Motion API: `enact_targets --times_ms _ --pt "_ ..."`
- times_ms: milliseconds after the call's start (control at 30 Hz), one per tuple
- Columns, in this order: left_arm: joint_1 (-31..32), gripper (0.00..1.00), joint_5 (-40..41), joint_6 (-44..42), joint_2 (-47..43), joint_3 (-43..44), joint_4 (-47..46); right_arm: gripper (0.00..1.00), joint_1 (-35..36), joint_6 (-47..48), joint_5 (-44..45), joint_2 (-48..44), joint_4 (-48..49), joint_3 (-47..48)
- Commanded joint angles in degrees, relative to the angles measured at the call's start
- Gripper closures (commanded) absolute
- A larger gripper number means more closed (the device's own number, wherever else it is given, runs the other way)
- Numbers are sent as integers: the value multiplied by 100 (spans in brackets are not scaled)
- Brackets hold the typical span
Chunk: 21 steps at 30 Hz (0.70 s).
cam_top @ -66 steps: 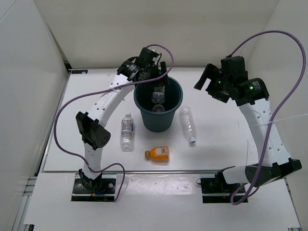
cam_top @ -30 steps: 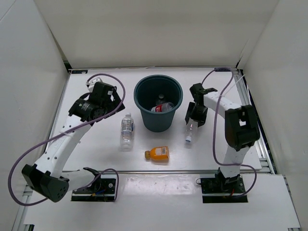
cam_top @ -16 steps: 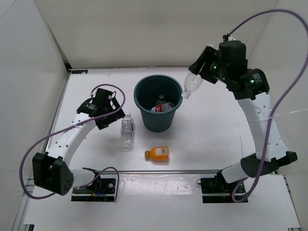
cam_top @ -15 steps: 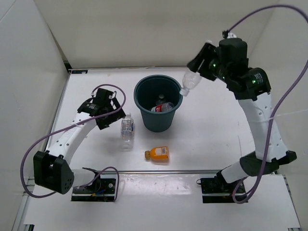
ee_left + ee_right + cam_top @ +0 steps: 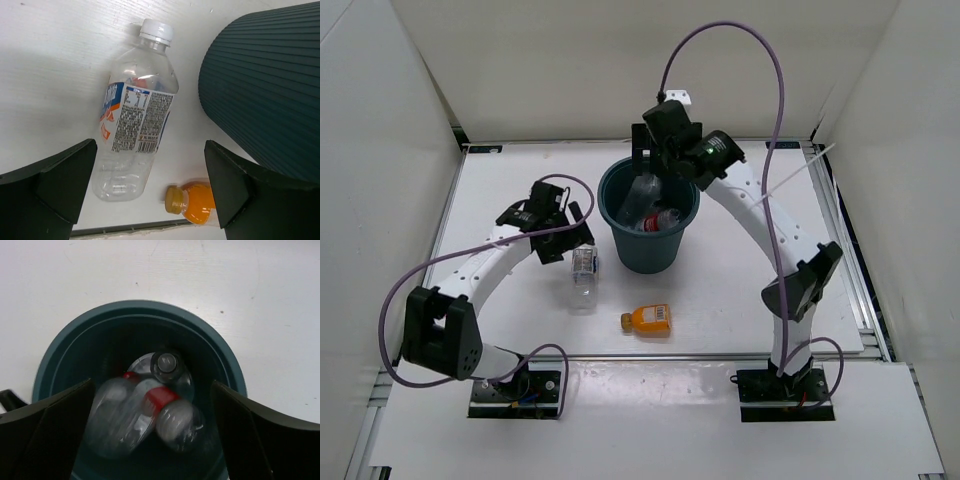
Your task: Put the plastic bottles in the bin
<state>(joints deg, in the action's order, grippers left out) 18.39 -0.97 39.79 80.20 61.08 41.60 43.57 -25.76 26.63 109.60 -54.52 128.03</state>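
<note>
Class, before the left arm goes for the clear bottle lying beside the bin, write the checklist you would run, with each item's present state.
1. The left gripper is open: ok.
2. The clear bottle lies below, between its fingers: ok.
3. Gap between that bottle and the bin wall: ok.
4. The right gripper is open and empty over the bin: ok.
5. The bottles in the bin are at rest: cannot tell; one is blurred.
6. All bottles binned: not ok; the orange bottle lies outside too.
</note>
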Motion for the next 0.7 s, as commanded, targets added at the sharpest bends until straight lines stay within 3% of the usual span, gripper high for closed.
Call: enact_targets --times_ms 0,400,433,533,667 --pt "76 0 -158 -94 57 -254 -363 0 99 212 580 -1045 170 126" --pt "551 0 -106 -569 1409 -290 -706 0 653 159 1037 -2434 -830 73" --pt "604 3 -105 -569 1567 -237 -706 0 653 98 1037 -2504 -902 73" --pt "604 32 105 -569 1630 -237 -706 0 653 97 1037 -2645 -1008 -41" --pt "604 47 649 -288 1175 -159 -321 0 653 45 1107 -2769 -1060 -251"
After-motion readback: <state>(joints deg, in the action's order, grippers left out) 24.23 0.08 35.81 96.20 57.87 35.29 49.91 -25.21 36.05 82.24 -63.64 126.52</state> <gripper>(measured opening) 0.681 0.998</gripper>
